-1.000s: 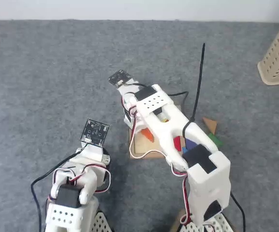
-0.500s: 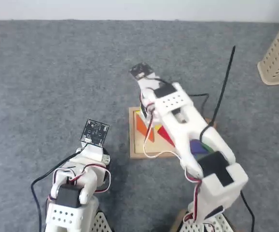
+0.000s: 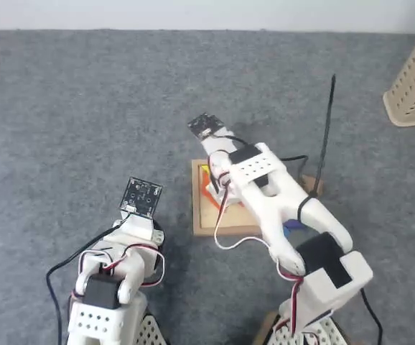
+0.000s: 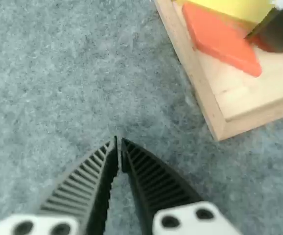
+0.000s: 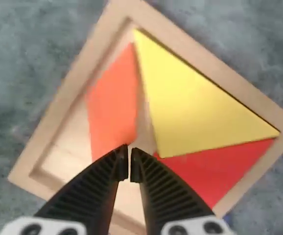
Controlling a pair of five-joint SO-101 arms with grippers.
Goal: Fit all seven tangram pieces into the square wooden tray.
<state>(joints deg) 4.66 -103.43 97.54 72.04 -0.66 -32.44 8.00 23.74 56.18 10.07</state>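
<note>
Right end effector (image 5: 129,156) tips together, over tray (image 5: 65,100) at orange piece (image 5: 113,105); likely nudging step; next: push flush against yellow piece (image 5: 190,110).

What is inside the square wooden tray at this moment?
An orange parallelogram, a yellow triangle and a red triangle lie inside the tray. The right gripper hides part of its floor.

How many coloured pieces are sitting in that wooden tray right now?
3 in the tray: an orange piece along one side, a yellow triangle next to it, a red piece touching the yellow. The arm may hide more.
</note>
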